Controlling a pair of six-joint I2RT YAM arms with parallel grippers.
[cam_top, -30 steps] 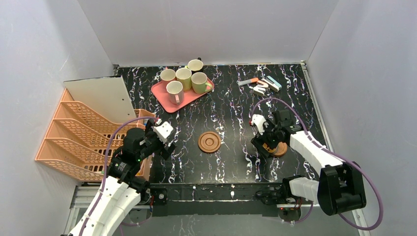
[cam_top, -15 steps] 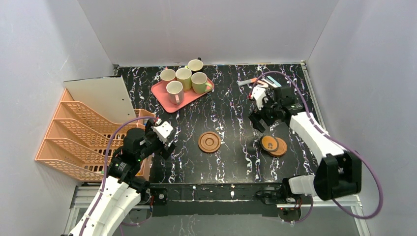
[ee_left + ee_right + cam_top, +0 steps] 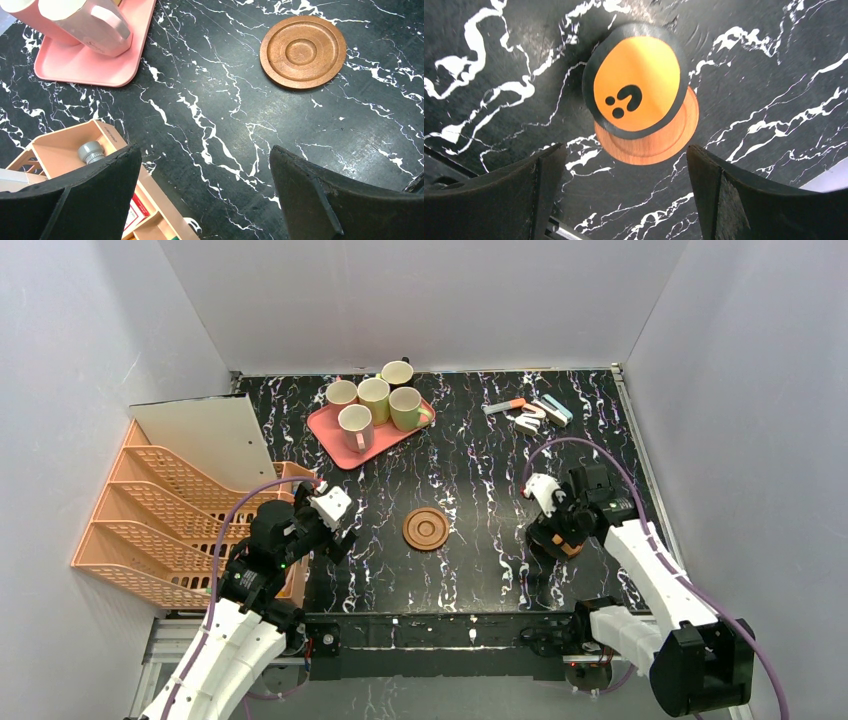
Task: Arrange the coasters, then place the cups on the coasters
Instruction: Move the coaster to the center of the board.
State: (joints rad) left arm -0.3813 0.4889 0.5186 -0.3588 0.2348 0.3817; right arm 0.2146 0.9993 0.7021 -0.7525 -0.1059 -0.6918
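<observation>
far left of centre: cups (image 3: 375, 400) clustered on tray (image 3: 335, 447), one at its far edge | centre: single coaster (image 3: 426, 528) flat on table (image 3: 470, 470), before the tray | right: upper coaster (image 3: 636, 95) overlapping lower coaster (image 3: 651, 145), well apart from the single coaster | left edge: rack (image 3: 150, 530) | far right: small items (image 3: 530, 412)

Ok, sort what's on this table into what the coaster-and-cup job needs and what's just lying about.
For the job:
- ringed coaster, mid-table
- two overlapping coasters, on the right side
- five mugs, at the back

Lying about:
- pink tray
- orange file rack, on the left
- small stationery bits, at the back right
</observation>
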